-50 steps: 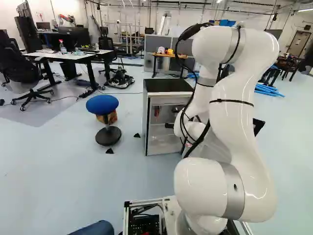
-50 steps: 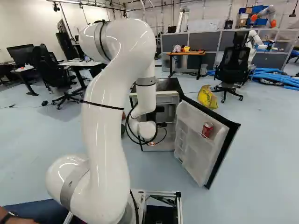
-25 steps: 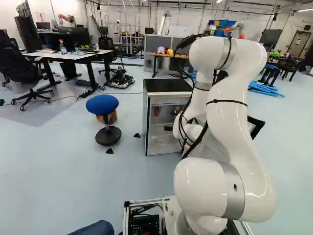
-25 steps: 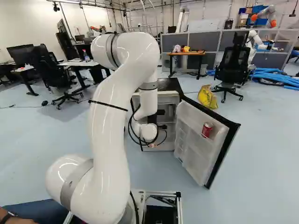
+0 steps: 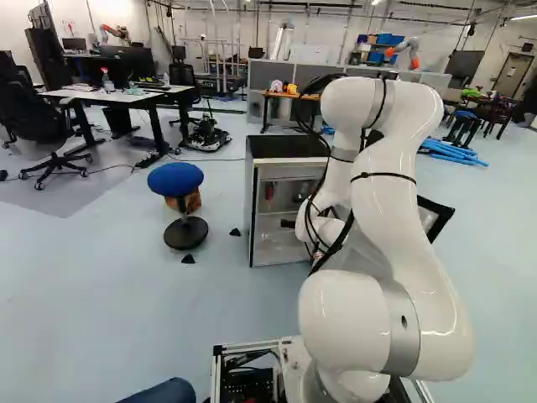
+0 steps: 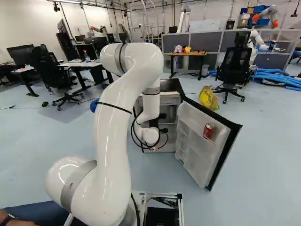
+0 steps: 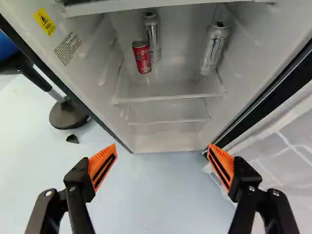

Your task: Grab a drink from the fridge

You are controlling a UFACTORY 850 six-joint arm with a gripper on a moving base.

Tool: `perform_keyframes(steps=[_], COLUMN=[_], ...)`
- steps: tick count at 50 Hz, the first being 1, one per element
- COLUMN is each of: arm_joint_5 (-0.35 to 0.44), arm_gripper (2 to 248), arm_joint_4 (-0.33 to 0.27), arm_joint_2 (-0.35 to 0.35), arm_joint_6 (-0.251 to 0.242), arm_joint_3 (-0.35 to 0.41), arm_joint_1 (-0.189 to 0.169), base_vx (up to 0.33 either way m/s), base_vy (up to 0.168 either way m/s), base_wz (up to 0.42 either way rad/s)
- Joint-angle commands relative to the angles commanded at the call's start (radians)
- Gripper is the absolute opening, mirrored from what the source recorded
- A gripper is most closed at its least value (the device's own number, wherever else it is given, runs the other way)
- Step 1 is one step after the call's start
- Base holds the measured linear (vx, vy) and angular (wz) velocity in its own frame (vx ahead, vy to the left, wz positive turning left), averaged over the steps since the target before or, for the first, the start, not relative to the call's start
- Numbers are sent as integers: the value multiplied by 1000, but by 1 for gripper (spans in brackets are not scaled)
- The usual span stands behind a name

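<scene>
The gripper (image 7: 162,146) has its two orange pads (image 7: 102,168) spread wide, with nothing held between them. Ahead of it opens the fridge (image 7: 83,73), and deeper in, on the shelf (image 7: 168,97), stand three drinks. A short red can (image 7: 142,57) with a silvery top is close by a slim silver can (image 7: 154,41); another silver can (image 7: 213,48), dark-patterned with a black top, stands apart, towards the door side. Off beside the gripper, the swung-out door (image 6: 197,155) carries one more red can (image 6: 208,131) (the task names no particular drink). Any of them, if full, should feel weighty for its size, smooth and perhaps slippery with chill, its thin wall liable to dent. I would grip mid-body, evenly from both sides; the lone silver can probably leaves the pads most room.
</scene>
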Motion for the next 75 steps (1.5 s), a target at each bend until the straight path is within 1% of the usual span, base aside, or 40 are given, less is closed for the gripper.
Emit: perform_keyframes(steps=[36, 75], arm_joint_5=[52, 86], arm_gripper=[247, 247], arm_joint_4=[0, 0], arm_joint_2=[-143, -314], arm_joint_6=[0, 0], arm_joint_3=[-110, -280], arm_joint_1=[5, 18], base_vx=[0, 0], base_vy=[0, 0], base_wz=[0, 0])
